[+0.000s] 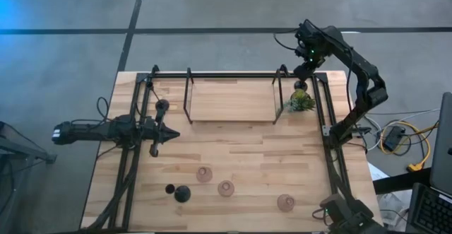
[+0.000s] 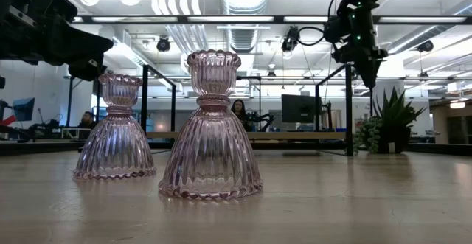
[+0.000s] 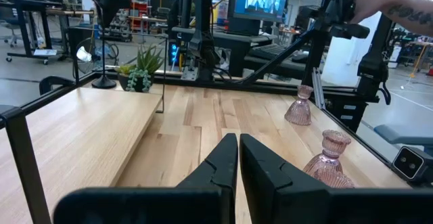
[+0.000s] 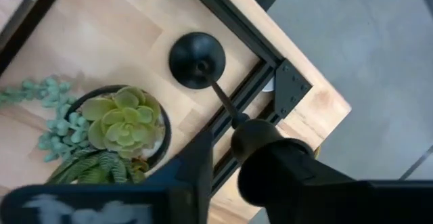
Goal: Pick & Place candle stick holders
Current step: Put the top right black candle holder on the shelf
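Beside the plant (image 4: 118, 132), the right gripper (image 4: 223, 153) has its fingers closing around the cup of a black holder (image 4: 197, 60) standing upright, base on the wood, a grip only its wrist view shows, while the left gripper (image 3: 238, 158) waits shut.

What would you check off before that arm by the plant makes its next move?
1. Right claw above the black holder: ok.
2. Black holder actually gripped: cannot tell.
3. Black holder standing upright: ok.
4. Plant apart from the black holder: ok.
5. Left claw shut and empty: ok.
6. Three pink holders upright: ok.
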Available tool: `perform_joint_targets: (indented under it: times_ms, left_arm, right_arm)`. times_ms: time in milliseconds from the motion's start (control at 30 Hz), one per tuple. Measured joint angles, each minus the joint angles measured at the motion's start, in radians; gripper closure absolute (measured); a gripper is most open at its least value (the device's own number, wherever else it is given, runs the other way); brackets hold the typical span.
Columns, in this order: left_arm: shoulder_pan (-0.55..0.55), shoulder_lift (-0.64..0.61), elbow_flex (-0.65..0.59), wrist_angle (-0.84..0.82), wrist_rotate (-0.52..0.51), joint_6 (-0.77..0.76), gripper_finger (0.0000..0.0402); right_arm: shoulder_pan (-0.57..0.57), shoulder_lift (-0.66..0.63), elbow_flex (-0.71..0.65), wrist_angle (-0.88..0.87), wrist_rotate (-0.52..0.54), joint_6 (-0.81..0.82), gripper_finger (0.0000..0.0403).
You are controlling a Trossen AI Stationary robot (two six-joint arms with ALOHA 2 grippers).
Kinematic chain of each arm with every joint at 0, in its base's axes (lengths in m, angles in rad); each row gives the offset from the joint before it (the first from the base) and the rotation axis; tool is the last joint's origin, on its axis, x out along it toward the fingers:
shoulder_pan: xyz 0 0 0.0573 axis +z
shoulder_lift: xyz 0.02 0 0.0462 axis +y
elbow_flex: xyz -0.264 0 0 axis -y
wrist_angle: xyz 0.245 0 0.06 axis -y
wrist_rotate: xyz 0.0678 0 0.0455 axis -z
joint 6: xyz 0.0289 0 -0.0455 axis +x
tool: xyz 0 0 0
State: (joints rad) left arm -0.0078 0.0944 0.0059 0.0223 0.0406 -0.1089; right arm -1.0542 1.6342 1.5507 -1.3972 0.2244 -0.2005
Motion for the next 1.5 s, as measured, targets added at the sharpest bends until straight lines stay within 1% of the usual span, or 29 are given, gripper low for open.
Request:
perform_joint_targets:
  times_ms: [100,133,233,333,500,600,667,767,833,967,1133,1200,1333,1500]
  left_arm:
    - [0.0,0.0,0.0,0.0,0.0,0.0,0.0378]
    - [0.0,0.0,0.0,0.0,0.0,0.0,0.0378]
    - [0.0,0.0,0.0,0.0,0.0,0.0,0.0378]
    - [0.0,0.0,0.0,0.0,0.0,0.0,0.0378]
    - [0.0,0.0,0.0,0.0,0.0,0.0,0.0378]
    - [0.0,0.0,0.0,0.0,0.0,0.0,0.0378]
    - [0.0,0.0,0.0,0.0,0.0,0.0,0.0378]
    - [0.0,0.0,0.0,0.0,0.0,0.0,0.0378]
    - [0.0,0.0,0.0,0.0,0.0,0.0,0.0378]
    - [0.0,0.0,0.0,0.0,0.0,0.0,0.0378]
    - [0.0,0.0,0.0,0.0,0.0,0.0,0.0378]
    - [0.0,0.0,0.0,0.0,0.0,0.0,0.0378]
    - [0.0,0.0,0.0,0.0,0.0,0.0,0.0378]
    - [0.0,0.0,0.0,0.0,0.0,0.0,0.0378]
  right_arm:
    - [-0.001,-0.003,-0.001,-0.001,-0.01,-0.011,0.0374]
    - [-0.001,-0.008,0.0,-0.004,-0.019,-0.015,0.038]
    - [0.001,-0.019,0.012,-0.005,-0.019,-0.031,0.0386]
    - [0.001,-0.059,0.057,-0.003,-0.012,-0.042,0.0388]
    - [0.015,-0.131,0.154,0.005,0.068,-0.034,0.0389]
    - [0.045,-0.203,0.22,0.044,0.077,-0.025,0.0389]
    - [0.076,-0.245,0.262,0.069,0.035,-0.046,0.0389]
    - [0.133,-0.284,0.354,0.093,-0.1,-0.066,0.0389]
    - [0.187,-0.289,0.435,0.094,-0.153,-0.055,0.0389]
    - [0.329,-0.221,0.6,0.033,-0.153,-0.071,0.0389]
    - [0.432,-0.044,0.799,-0.177,-0.116,-0.086,0.0389]
    - [0.468,-0.005,0.8,-0.168,-0.114,-0.068,0.0389]
    - [0.503,0.055,0.796,-0.172,-0.119,-0.099,0.0389]
    - [0.517,0.122,0.796,-0.174,-0.12,-0.077,0.0389]
